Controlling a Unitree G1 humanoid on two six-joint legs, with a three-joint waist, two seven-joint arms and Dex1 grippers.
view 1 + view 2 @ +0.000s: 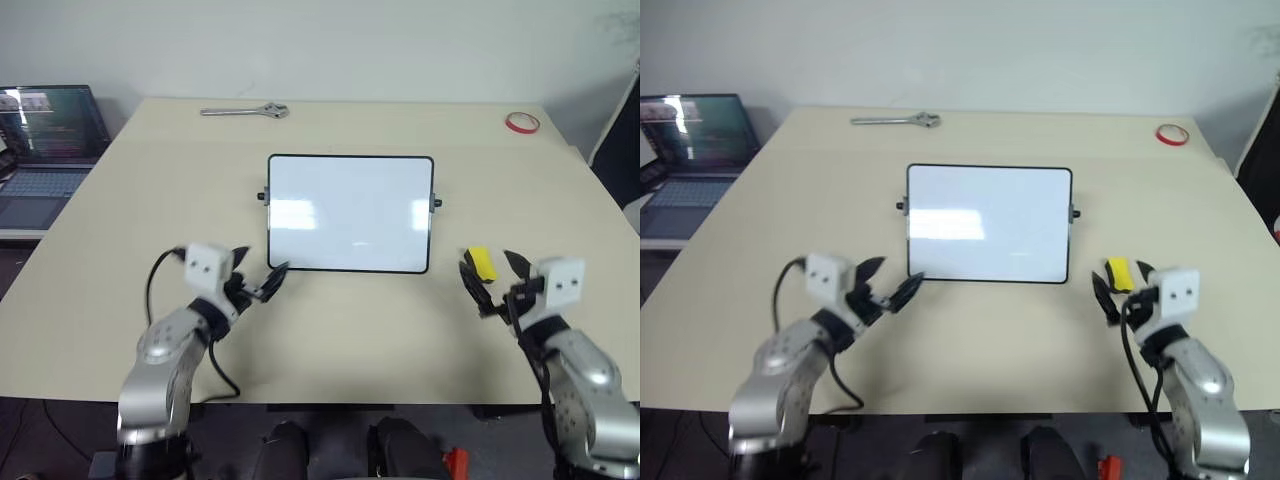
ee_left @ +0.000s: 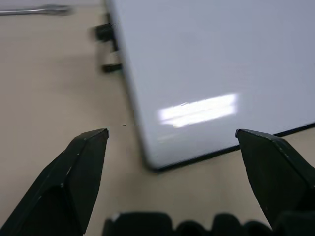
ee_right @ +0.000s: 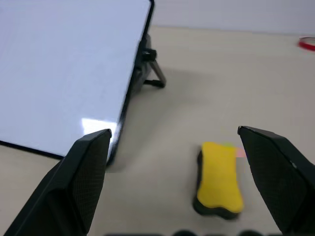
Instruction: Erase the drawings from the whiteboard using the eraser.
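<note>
Beige table (image 1: 330, 330), one whiteboard (image 1: 350, 212), one eraser (image 1: 482, 263), one wrench (image 1: 245, 111)

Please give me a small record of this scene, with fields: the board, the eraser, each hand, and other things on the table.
whiteboard: stands propped up mid-table, surface looks clean, no drawings visible
eraser: yellow, on the table right of the board, apart from it
right hand: open, eraser between its fingers, not gripped
left hand: open, at the board's near left corner
wrench: far edge of the table
red tape ring: far right corner
laptop: left of the table, open
</note>
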